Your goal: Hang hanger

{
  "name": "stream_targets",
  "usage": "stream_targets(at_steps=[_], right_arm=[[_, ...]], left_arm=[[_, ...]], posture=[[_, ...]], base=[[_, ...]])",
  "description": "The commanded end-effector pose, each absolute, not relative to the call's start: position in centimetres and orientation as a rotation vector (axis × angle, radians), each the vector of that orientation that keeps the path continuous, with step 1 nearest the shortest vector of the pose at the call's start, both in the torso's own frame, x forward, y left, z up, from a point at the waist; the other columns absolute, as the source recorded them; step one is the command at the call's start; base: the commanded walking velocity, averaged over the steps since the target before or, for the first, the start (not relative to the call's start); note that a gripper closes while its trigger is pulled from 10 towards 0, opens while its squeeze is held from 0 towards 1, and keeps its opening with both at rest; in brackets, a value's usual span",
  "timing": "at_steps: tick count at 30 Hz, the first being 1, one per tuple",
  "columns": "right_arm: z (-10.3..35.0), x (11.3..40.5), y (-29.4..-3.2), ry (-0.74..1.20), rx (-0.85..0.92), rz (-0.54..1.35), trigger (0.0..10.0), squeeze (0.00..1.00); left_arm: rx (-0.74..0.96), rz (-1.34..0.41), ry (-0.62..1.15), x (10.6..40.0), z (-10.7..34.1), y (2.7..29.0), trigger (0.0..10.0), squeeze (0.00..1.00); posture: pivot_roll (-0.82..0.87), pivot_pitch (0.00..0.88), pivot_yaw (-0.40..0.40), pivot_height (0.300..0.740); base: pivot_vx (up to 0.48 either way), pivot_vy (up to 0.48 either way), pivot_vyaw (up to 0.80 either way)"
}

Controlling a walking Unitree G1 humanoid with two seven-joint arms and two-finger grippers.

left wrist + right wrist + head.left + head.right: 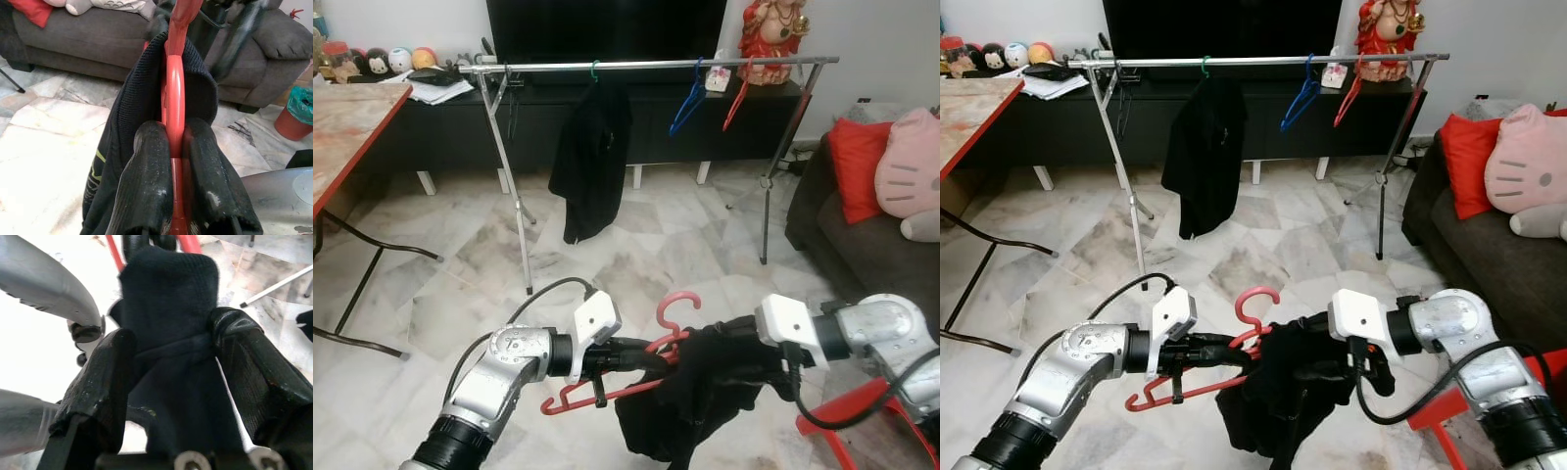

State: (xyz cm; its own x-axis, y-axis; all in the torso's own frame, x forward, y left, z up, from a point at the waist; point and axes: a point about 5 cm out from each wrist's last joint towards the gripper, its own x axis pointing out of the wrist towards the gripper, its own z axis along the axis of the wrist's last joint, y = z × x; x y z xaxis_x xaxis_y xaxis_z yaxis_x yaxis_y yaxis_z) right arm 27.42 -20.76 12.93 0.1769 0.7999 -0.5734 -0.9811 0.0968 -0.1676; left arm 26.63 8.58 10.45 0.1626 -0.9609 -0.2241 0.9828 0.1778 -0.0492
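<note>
Well in front of the clothes rail (646, 66), a thin chrome bar on splayed metal legs, the left gripper (641, 357) reaches rightward from its bent silver arm, its rubbery black fingers (146, 186) clenched on the flat plastic stem of the red hanger (607, 377). The hanger lies tilted nearly level, its curved hook (675, 305) rising toward the rail, and a black knitted garment (690, 401) with a ribbed weave is draped over its right half, sagging in soft folds toward the marble floor (636, 264). The right gripper (173, 357) comes in from the other side, forearm level and pointing left, its padded fingers (100, 382) spread wide on either side of the knit cloth. On the rail itself hang a black jacket (592, 162), a blue hanger (687, 98) and another red hanger (736, 98).
</note>
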Motion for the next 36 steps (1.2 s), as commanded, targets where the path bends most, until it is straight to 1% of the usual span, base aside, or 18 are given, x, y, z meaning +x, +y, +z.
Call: stream_targets(at_steps=[1, 3, 4, 5, 6, 7, 8, 9, 10, 11, 12, 13, 14, 15, 18, 24, 36], right_arm=[[13.0, 27.8, -20.6, 0.373, -0.615, 1.355, 10.0, 0.0], [13.6, 28.2, -20.4, 0.327, -0.585, 1.338, 10.0, 0.0], [14.2, 28.2, -20.2, 0.297, -0.552, 1.35, 10.0, 0.15], [14.4, 28.1, -20.1, 0.288, -0.541, 1.362, 10.0, 0.43], [14.6, 28.0, -20.0, 0.282, -0.534, 1.374, 10.0, 0.58], [14.8, 27.8, -19.9, 0.276, -0.53, 1.392, 10.0, 0.64], [14.8, 27.8, -19.9, 0.276, -0.53, 1.392, 10.0, 0.64], [14.9, 27.6, -19.9, 0.273, -0.538, 1.405, 10.0, 0.59], [14.9, 27.6, -20.0, 0.273, -0.543, 1.406, 10.0, 0.52], [14.9, 27.5, -20.0, 0.273, -0.547, 1.406, 10.0, 0.52], [14.8, 27.5, -20.0, 0.275, -0.55, 1.407, 10.0, 0.42], [14.7, 27.5, -20.0, 0.283, -0.553, 1.411, 10.0, 0.2], [14.6, 27.3, -20.1, 0.296, -0.554, 1.42, 10.0, 0.05], [14.4, 27.1, -20.1, 0.311, -0.556, 1.432, 10.0, 0.0], [14.0, 26.7, -20.4, 0.358, -0.578, 1.458, 10.0, 0.0], [13.1, 27.3, -20.9, 0.403, -0.643, 1.393, 10.0, 0.0], [12.3, 27.5, -19.7, 0.379, -0.635, 1.394, 10.0, 0.0]], left_arm=[[0.132, -1.449, 0.125, 26.7, 12.5, 7.5, 10.0, 0.0], [0.129, -1.457, 0.123, 26.6, 12.6, 7.4, 10.0, 0.0], [0.126, -1.459, 0.122, 26.5, 12.6, 7.4, 10.0, 0.0], [0.125, -1.459, 0.123, 26.5, 12.6, 7.4, 10.0, 0.0], [0.125, -1.459, 0.124, 26.4, 12.6, 7.4, 10.0, 0.0], [0.125, -1.461, 0.125, 26.4, 12.6, 7.4, 10.0, 0.0], [0.125, -1.461, 0.125, 26.4, 12.6, 7.4, 10.0, 0.0], [0.124, -1.462, 0.127, 26.3, 12.5, 7.4, 10.0, 0.0], [0.123, -1.463, 0.128, 26.3, 12.5, 7.3, 10.0, 0.0], [0.122, -1.463, 0.128, 26.3, 12.5, 7.3, 10.0, 0.0], [0.122, -1.464, 0.129, 26.3, 12.5, 7.3, 10.0, 0.0], [0.122, -1.465, 0.129, 26.3, 12.5, 7.3, 10.0, 0.0], [0.122, -1.466, 0.13, 26.3, 12.5, 7.3, 10.0, 0.0], [0.122, -1.467, 0.13, 26.3, 12.5, 7.3, 10.0, 0.0], [0.122, -1.466, 0.132, 26.3, 12.6, 7.3, 10.0, 0.0], [0.121, -1.464, 0.137, 26.4, 12.5, 7.3, 10.0, 0.0], [0.112, -1.464, 0.135, 26.3, 12.5, 7.1, 10.0, 0.0]], posture=[[-0.1, 0.0, -0.055, 0.74], [-0.1, 0.0, -0.055, 0.74], [-0.1, 0.0, -0.055, 0.74], [-0.1, 0.0, -0.055, 0.74], [-0.1, 0.0, -0.056, 0.74], [-0.1, 0.0, -0.056, 0.74], [-0.1, 0.0, -0.056, 0.74], [-0.1, 0.0, -0.056, 0.74], [-0.1, 0.0, -0.056, 0.74], [-0.1, 0.0, -0.056, 0.74], [-0.1, 0.0, -0.056, 0.74], [-0.1, 0.0, -0.056, 0.74], [-0.1, 0.0, -0.056, 0.74], [-0.1, 0.0, -0.056, 0.74], [-0.1, 0.0, -0.056, 0.74], [-0.1, 0.0, -0.057, 0.74], [-0.1, 0.0, -0.059, 0.74]], base=[[0.0, 0.0, 0.0], [0.0, 0.0, 0.0], [0.0, 0.0, 0.0], [0.0, 0.0, 0.0], [0.0, 0.0, 0.0], [0.0, 0.0, 0.0], [0.0, 0.0, 0.0], [0.0, 0.0, 0.0], [0.0, 0.0, 0.0], [0.0, 0.0, 0.0], [0.0, 0.0, 0.0], [0.0, 0.0, 0.0], [0.0, 0.0, 0.0], [0.0, 0.0, 0.0], [0.0, 0.0, 0.0], [0.0, 0.0, 0.0], [0.0, 0.0, 0.0]])
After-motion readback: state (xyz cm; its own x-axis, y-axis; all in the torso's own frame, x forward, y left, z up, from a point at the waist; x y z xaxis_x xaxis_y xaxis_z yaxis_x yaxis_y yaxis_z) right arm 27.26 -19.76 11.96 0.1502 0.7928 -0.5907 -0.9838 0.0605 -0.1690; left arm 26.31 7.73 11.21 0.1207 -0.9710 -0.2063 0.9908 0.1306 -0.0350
